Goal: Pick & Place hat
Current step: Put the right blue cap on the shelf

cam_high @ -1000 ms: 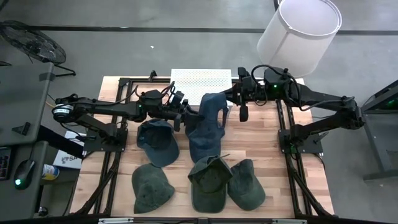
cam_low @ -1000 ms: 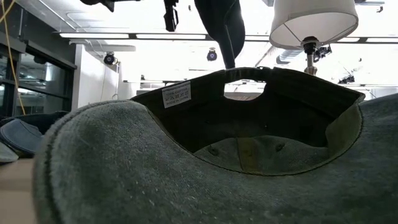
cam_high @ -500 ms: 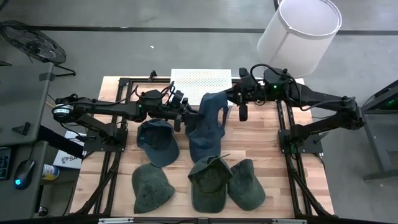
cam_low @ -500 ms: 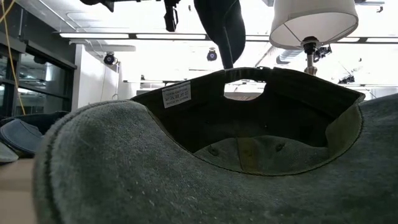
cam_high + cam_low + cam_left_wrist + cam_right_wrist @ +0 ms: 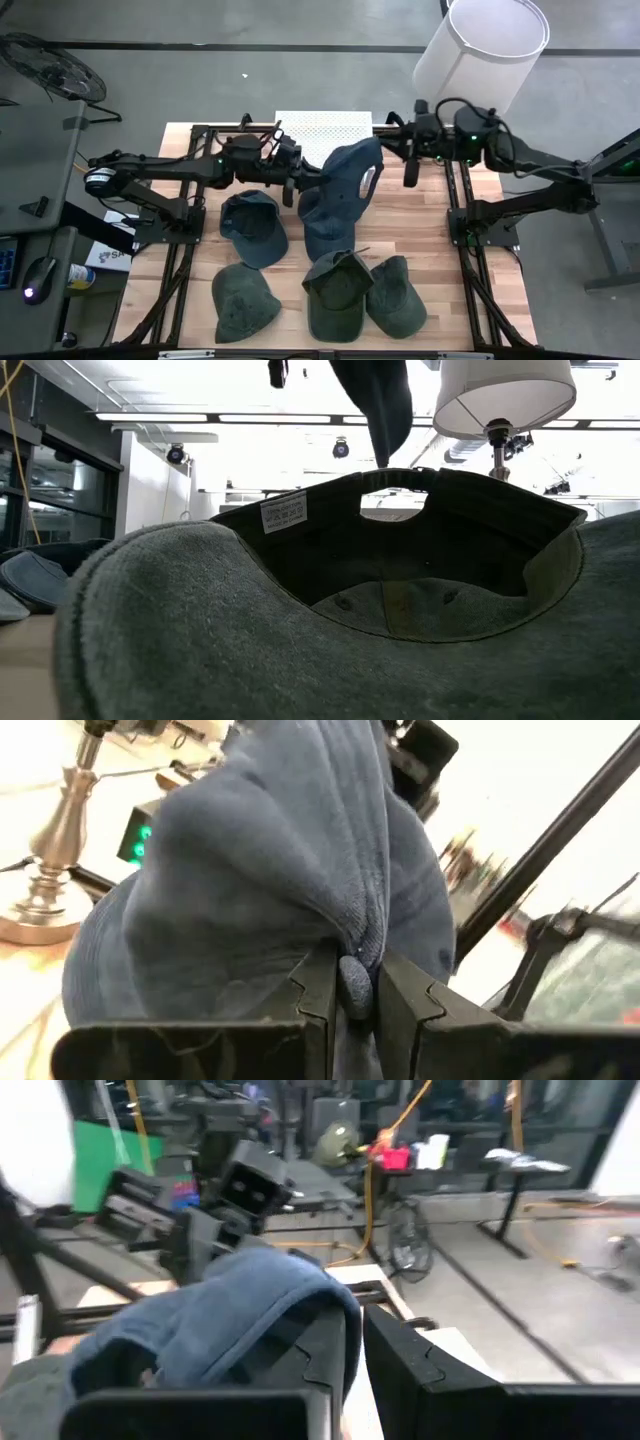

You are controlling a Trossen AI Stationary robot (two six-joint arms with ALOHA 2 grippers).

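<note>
The wooden table (image 5: 420,225) holds five caps. Above it, near the white lamp (image 5: 480,50), a blue cap (image 5: 345,180) hangs pinched in the left gripper (image 5: 355,985). The right gripper (image 5: 408,165), beside the lamp, stands narrowly parted, the blue cap's edge still at its fingers.

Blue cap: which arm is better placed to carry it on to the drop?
Left. The left hand is clamped on the blue cap, holding it above the table. The right hand still touches it, the cap's edge lapping over one finger.

Bright overhead glare, blurred wrist views
</note>
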